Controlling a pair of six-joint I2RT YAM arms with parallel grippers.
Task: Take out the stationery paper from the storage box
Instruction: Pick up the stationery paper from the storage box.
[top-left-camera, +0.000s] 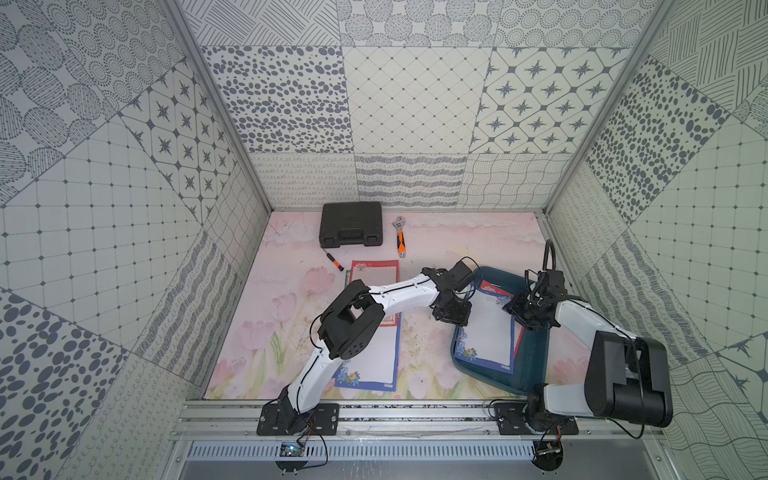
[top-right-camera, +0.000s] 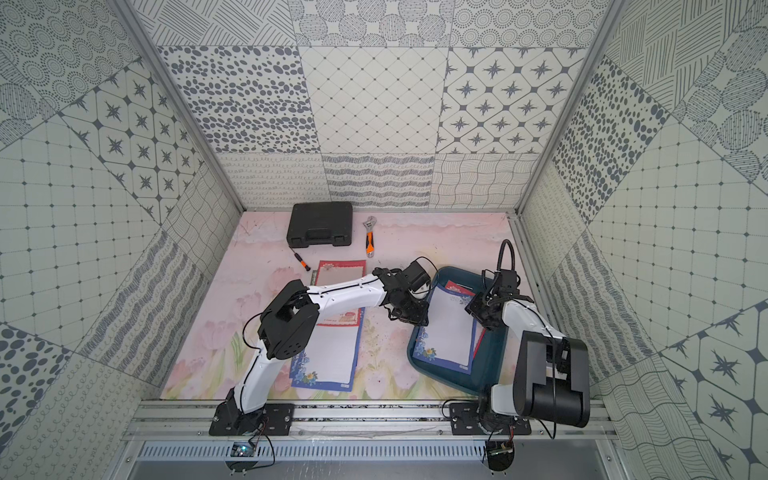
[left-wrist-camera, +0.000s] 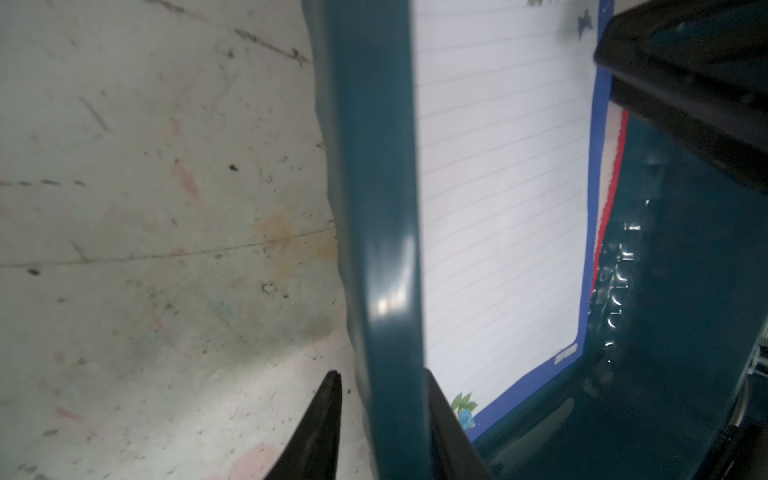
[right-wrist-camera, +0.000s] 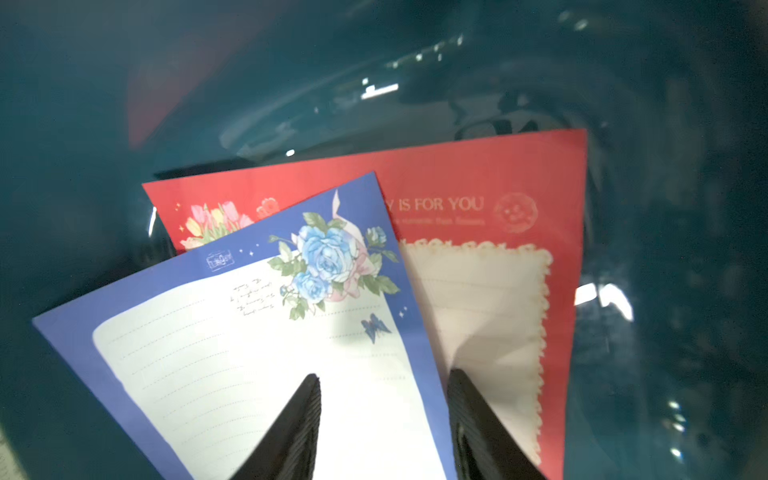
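Edges/room: storage box (top-left-camera: 534, 365) sits at the right of the counter (top-left-camera: 449, 237). Its right wall is near the enclosure wall and its near end is close to the front rail. Bare counter lies between the box and the sheets already laid out at centre, and more lies beyond the box's far end.

Left gripper (left-wrist-camera: 382, 411) is at the box's left rim, one finger (left-wrist-camera: 320, 428) outside the wall and the other inside. A sliver of counter shows beside the outer finger. It does not clamp the wall yet.

Right gripper (right-wrist-camera: 384, 378) is inside the box over the stationery paper (top-left-camera: 488, 332). Its jaws stand partly apart, straddling the blue-bordered sheet's (right-wrist-camera: 257, 365) side edge, with nothing pinched.

Orientation: the blue-bordered sheet's long axis runs near-to-far, roughly along the box's long walls. The red-bordered sheet (right-wrist-camera: 490, 187) lies skewed beneath it, showing at the far end and along the right edge.

Hidden: the left arm covers the middle of the counter sheets, red-bordered (top-left-camera: 372, 272) over blue-bordered (top-left-camera: 372, 365). The right arm hides the box's near-right corner.

At the far edge are a black tool case (top-left-camera: 351, 224), an adjustable wrench (top-left-camera: 400, 241) and a small screwdriver (top-left-camera: 332, 259).
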